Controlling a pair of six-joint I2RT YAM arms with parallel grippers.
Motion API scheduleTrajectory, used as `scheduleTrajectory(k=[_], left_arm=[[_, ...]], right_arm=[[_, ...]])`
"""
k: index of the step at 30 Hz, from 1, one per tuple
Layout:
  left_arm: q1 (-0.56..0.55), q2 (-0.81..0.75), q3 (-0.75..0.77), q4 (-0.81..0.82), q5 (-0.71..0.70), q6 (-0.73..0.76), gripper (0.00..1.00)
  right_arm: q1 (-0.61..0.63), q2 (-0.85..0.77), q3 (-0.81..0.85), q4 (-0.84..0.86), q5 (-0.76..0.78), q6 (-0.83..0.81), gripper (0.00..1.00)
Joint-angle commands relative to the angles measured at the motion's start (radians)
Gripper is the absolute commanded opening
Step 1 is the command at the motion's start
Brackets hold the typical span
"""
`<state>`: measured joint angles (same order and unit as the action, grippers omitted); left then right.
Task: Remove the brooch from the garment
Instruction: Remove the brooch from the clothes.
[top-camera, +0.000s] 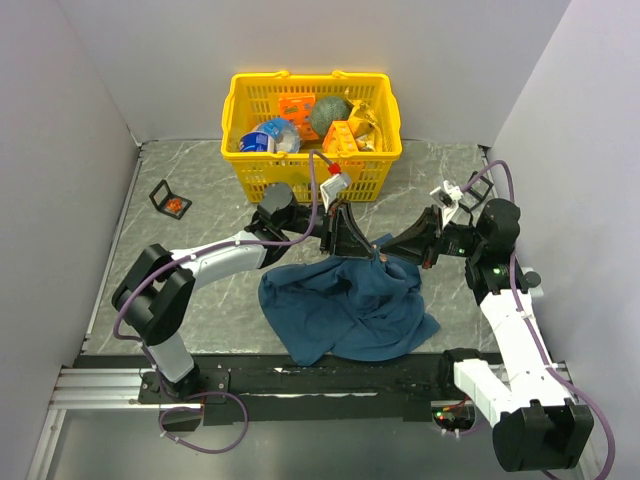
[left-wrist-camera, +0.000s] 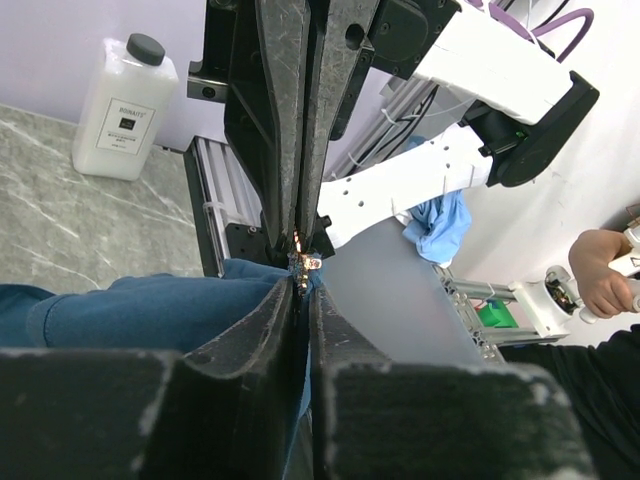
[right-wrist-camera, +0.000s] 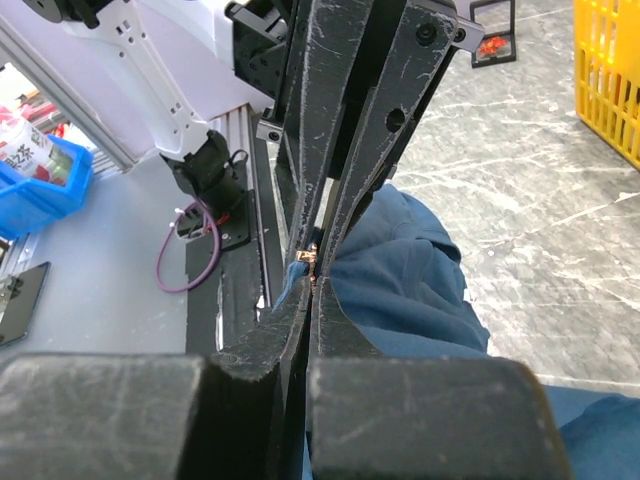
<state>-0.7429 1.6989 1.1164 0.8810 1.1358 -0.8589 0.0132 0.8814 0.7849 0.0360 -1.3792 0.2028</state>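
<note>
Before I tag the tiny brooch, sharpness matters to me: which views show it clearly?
Left wrist: brooch is a small, fairly sharp glint; the near fingers are softer. Right wrist: it is a bright, coppery glint at the fingertips. Top view: even light, but soft, with the brooch just a tiny glint between the gripper tips.

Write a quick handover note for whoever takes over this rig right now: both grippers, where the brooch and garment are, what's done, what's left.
Left gripper: nearly closed, with blue cloth in the slit between its fingers. It pinches a raised fold of the garment.
Right gripper: shut, tip to tip with the left one, right at the brooch. A grip on it cannot be confirmed.
Garment: crumpled mid-table between the arms.
Done: both grippers are at the brooch, which looks still attached.
Left: pull the brooch free, probably with the right arm while the left holds the cloth.
</note>
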Motion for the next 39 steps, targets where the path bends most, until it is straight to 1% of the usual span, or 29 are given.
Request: scheduleTrajectory(k=[1, 2, 3, 4, 5, 6, 7, 8, 11, 15, 16, 20, 21, 25, 32, 39], left_arm=[[-0.006, -0.005, 0.029, 0.035, 0.002, -0.003, 0.16], [-0.006, -0.005, 0.031, 0.029, 0.002, 0.004, 0.18], [-0.004, -0.005, 0.036, 0.012, 0.005, 0.009, 0.22], [-0.004, -0.008, 0.039, -0.002, 0.008, 0.017, 0.25], [-0.006, -0.010, 0.043, -0.020, 0.007, 0.041, 0.34], [-0.004, -0.013, 0.048, -0.045, 0.007, 0.056, 0.39], [-0.004, -0.015, 0.051, -0.083, 0.007, 0.070, 0.46], [-0.004, -0.016, 0.052, -0.102, 0.005, 0.096, 0.50], [-0.006, -0.018, 0.063, -0.175, -0.010, 0.144, 0.52], [-0.006, -0.015, 0.085, -0.260, -0.036, 0.195, 0.52], [-0.007, -0.015, 0.092, -0.284, -0.054, 0.208, 0.53], [-0.029, -0.004, 0.173, -0.535, -0.128, 0.366, 0.54], [-0.033, 0.002, 0.184, -0.562, -0.137, 0.386, 0.54], [-0.052, 0.018, 0.206, -0.585, -0.153, 0.399, 0.53], [-0.058, 0.021, 0.209, -0.600, -0.145, 0.416, 0.44], [-0.056, 0.007, 0.194, -0.582, -0.130, 0.408, 0.40]], right_arm=[[-0.002, -0.004, 0.046, -0.069, 0.006, -0.077, 0.00], [-0.002, -0.001, 0.056, -0.096, 0.034, -0.089, 0.00], [-0.002, 0.002, 0.075, -0.120, 0.046, -0.129, 0.00], [0.001, 0.007, 0.089, -0.190, 0.066, -0.152, 0.00], [0.004, 0.017, 0.108, -0.229, 0.087, -0.207, 0.00], [0.016, 0.024, 0.138, -0.273, 0.129, -0.247, 0.00], [0.024, 0.033, 0.152, -0.306, 0.150, -0.273, 0.00], [0.030, 0.036, 0.163, -0.353, 0.169, -0.311, 0.00], [0.056, 0.036, 0.172, -0.364, 0.213, -0.325, 0.00], [0.091, 0.039, 0.189, -0.421, 0.299, -0.382, 0.00], [0.109, 0.037, 0.191, -0.429, 0.351, -0.393, 0.00], [0.133, 0.024, 0.186, -0.424, 0.457, -0.398, 0.00], [0.134, 0.024, 0.189, -0.430, 0.465, -0.401, 0.00], [0.140, 0.016, 0.186, -0.423, 0.474, -0.398, 0.00], [0.139, 0.013, 0.186, -0.424, 0.465, -0.390, 0.00], [0.126, 0.021, 0.189, -0.426, 0.447, -0.384, 0.00]])
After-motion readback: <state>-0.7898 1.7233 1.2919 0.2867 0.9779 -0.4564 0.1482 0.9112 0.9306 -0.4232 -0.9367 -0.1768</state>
